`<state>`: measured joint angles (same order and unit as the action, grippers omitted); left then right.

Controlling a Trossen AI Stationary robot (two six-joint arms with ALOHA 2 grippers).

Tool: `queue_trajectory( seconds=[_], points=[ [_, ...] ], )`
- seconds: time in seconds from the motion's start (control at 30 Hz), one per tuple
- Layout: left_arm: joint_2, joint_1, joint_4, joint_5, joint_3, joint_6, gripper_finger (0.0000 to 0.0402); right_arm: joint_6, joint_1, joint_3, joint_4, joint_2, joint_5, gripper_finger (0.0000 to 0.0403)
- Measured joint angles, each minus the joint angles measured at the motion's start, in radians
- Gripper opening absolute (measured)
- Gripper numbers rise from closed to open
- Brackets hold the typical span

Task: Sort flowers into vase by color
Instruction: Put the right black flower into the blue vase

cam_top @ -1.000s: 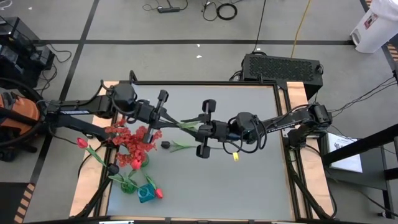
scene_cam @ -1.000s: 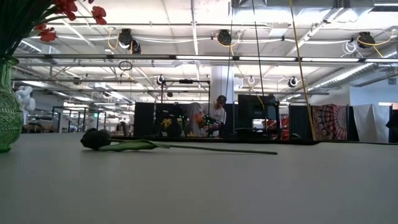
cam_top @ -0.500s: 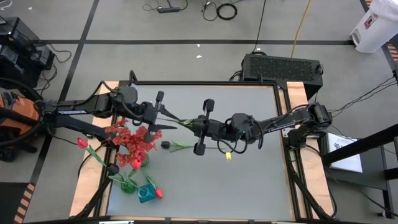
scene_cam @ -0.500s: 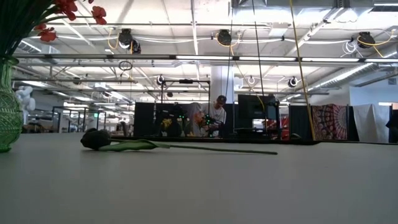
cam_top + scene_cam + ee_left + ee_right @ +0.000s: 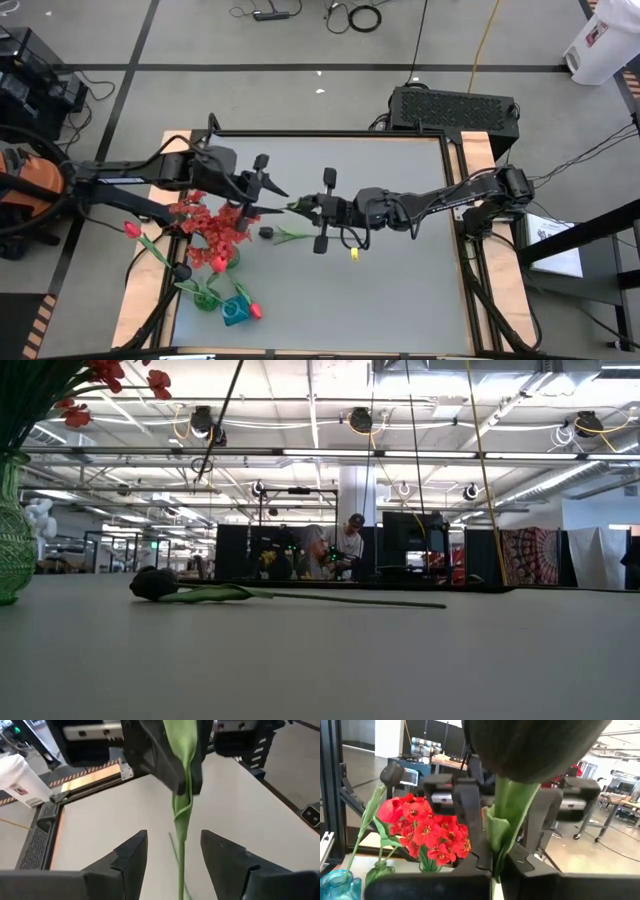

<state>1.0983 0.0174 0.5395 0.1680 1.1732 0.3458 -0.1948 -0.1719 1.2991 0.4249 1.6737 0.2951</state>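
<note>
Red tulip [image 5: 131,229]: standing in a vase, head leaning out over the table's left edge, well apart from both grippers.

Green vase [image 5: 229,256]: holds the frilly red flowers [image 5: 215,225], just below the left gripper.

Blue vase [image 5: 234,314]: near the front edge, red bud beside it.

Left gripper [image 5: 172,851]: jaws parted, green stem [image 5: 182,827] running between the fingers [image 5: 131,851] without touching.

Black-bud flower [image 5: 153,582]: flat on the table [image 5: 320,660], between the two grippers and slightly nearer the front.

Right gripper [image 5: 300,206]: jaws closed on the stem's leafy part; dark bud [image 5: 535,745] directly above its fingers.

No legible writing seen.
</note>
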Motion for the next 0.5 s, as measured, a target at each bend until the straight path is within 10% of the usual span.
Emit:
queue_trajectory(
  seconds=[0.5],
  points=[
    [0.109,0.0,-0.008,0.0,0.0,-0.052,0.0192,0.056,0.0,0.0,-0.106,0.0,-0.002,0.0]
  ],
)
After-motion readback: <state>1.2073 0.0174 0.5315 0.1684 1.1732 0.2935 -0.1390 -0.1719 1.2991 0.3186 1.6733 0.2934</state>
